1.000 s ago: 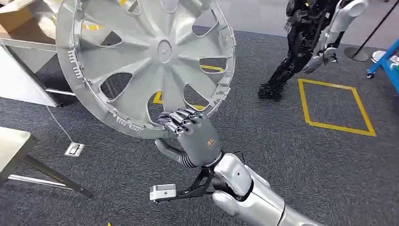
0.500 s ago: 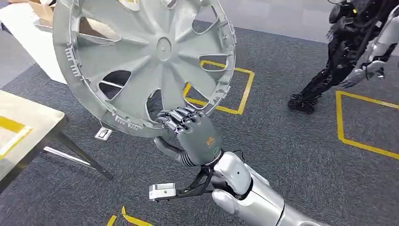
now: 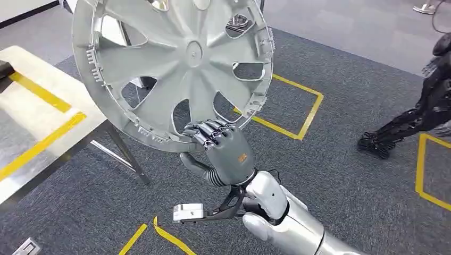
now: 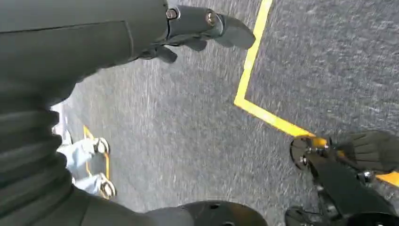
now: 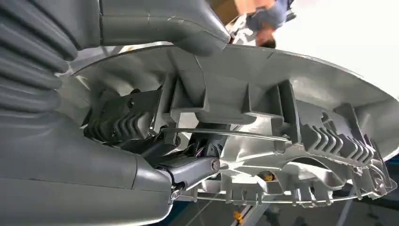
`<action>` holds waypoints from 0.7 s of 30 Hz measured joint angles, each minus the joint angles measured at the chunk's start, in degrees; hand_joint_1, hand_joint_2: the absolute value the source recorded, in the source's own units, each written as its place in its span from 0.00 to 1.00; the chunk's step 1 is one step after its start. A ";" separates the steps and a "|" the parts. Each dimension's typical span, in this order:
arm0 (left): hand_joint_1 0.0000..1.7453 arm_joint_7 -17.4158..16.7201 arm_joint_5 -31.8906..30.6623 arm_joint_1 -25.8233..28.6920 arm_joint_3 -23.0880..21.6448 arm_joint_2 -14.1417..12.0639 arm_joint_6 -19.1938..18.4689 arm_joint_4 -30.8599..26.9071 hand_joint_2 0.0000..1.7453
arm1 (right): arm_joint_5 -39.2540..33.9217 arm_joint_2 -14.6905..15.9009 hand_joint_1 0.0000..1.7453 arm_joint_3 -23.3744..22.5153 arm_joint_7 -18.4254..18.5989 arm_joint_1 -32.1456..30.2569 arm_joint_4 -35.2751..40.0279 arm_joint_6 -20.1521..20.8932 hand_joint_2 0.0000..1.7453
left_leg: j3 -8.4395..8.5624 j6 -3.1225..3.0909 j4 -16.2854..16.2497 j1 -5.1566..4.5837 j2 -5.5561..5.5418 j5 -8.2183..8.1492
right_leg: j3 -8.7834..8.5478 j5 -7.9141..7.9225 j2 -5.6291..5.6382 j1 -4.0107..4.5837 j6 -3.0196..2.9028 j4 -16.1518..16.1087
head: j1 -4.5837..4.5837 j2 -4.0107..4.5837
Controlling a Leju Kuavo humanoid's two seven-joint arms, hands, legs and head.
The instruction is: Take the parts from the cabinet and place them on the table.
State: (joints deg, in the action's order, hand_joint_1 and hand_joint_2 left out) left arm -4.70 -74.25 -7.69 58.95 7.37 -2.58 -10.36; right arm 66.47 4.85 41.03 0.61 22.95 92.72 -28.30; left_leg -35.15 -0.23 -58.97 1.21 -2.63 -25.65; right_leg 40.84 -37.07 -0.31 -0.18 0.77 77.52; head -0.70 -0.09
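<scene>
As you look down through the head view, your right hand (image 3: 226,151) grips the lower rim of a silver wheel cover (image 3: 175,69), fingers curled over the edge and thumb under it. The cover stands nearly upright, tilted, its ribbed inner face toward you, held in the air above grey carpet (image 3: 330,159) with yellow tape lines (image 3: 292,114). A table (image 3: 37,122) with yellow stripes lies to your left, its corner just behind the cover's lower left edge. Another robot's dark legs (image 3: 409,122) stand on the carpet at far right.

In the left wrist view, your left hand (image 4: 188,28) hangs over the carpet with nothing in it, the visible fingers stretched out and slightly apart.

In the right wrist view, you see the cover's rim (image 5: 263,99) close up, with its clips and ribs; the thumb (image 5: 164,23) lies across one face and the dark fingers (image 5: 122,117) press the inner side, so the rim is clamped between them.
</scene>
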 joint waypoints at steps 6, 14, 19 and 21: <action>0.00 0.11 0.24 0.08 0.00 0.11 0.09 0.00 1.00 | 0.02 0.04 1.00 -0.09 -0.15 0.02 0.00 -0.20 1.00 | -0.56 1.45 -0.10 0.06 -4.59 0.79 | -8.55 8.44 3.99 0.03 -1.03 -18.39 | -0.13 0.00; 0.00 -0.04 0.13 0.55 0.00 -0.15 0.04 0.07 1.00 | -0.13 -0.28 1.00 -0.11 -0.28 0.17 0.02 0.09 1.00 | -8.40 3.21 -16.03 -0.25 2.01 -7.43 | -8.29 9.35 -1.70 0.09 -3.16 -19.30 | 0.70 0.00; 0.00 -0.07 0.11 0.64 0.00 -0.48 -0.02 0.04 1.00 | -0.15 -0.48 1.00 -0.11 -0.09 0.24 0.02 0.55 1.00 | 0.06 3.33 -2.53 -0.28 5.75 -0.57 | -8.48 8.96 -5.38 0.16 -2.58 -18.86 | 0.74 0.00; 0.00 0.00 0.11 0.44 0.00 -0.33 -0.11 0.06 1.00 | -0.15 -0.55 1.00 -0.11 -0.11 0.40 0.04 0.68 1.00 | 0.99 1.96 -0.30 -0.62 7.17 -0.80 | -8.36 8.56 -6.36 0.89 -1.98 -18.39 | 0.70 0.00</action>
State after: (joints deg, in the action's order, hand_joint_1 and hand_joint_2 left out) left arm -4.70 -74.14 -7.25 58.95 7.04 -2.69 -10.30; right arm 66.31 4.31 40.92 0.50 23.35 92.76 -27.63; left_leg -34.16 1.73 -59.27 0.59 4.54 -26.45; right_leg 32.49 -28.50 -6.68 0.70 -1.22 59.13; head 0.00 -0.09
